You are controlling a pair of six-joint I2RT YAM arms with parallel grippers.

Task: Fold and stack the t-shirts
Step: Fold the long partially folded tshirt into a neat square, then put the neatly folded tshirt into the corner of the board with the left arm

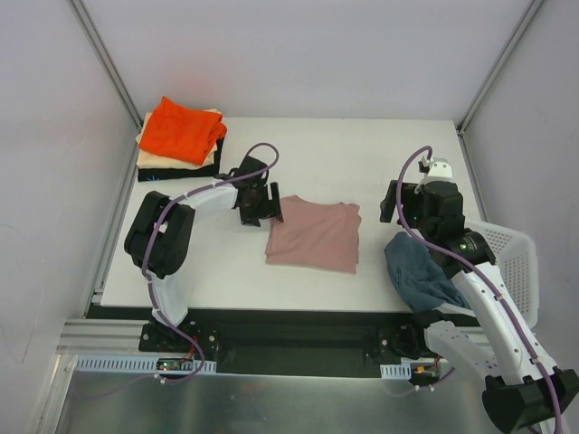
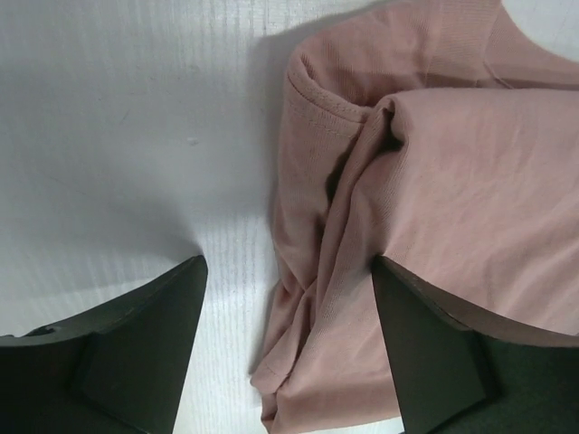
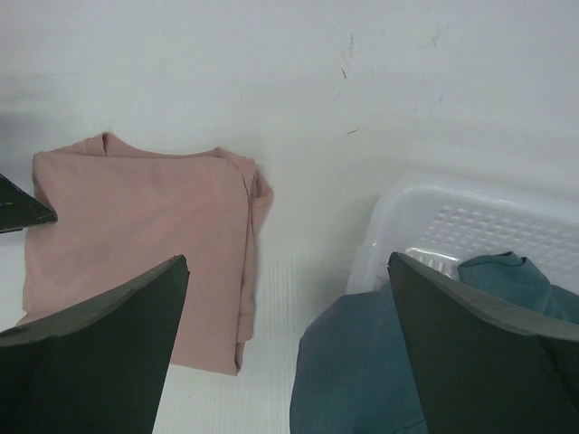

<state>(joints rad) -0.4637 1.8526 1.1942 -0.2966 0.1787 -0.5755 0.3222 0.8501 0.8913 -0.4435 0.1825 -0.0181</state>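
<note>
A dusty pink t-shirt (image 1: 317, 237) lies folded in a rectangle at the table's middle. My left gripper (image 1: 260, 206) is low at its left edge, open, and the bunched hem of the pink t-shirt (image 2: 326, 298) lies between the jaws without being pinched. A stack of folded t-shirts (image 1: 179, 137) sits at the back left, orange on top, then cream, then black. A slate blue t-shirt (image 1: 421, 271) drapes over the basket's near rim. My right gripper (image 1: 394, 202) hovers open above the table, between the pink t-shirt (image 3: 136, 226) and the blue t-shirt (image 3: 362, 380), holding nothing.
A white plastic mesh basket (image 1: 511, 258) overhangs the table's right edge; its rim (image 3: 470, 203) is close to my right gripper. Grey walls and metal posts enclose the table on three sides. Bare white tabletop (image 1: 344, 154) stretches behind the pink shirt.
</note>
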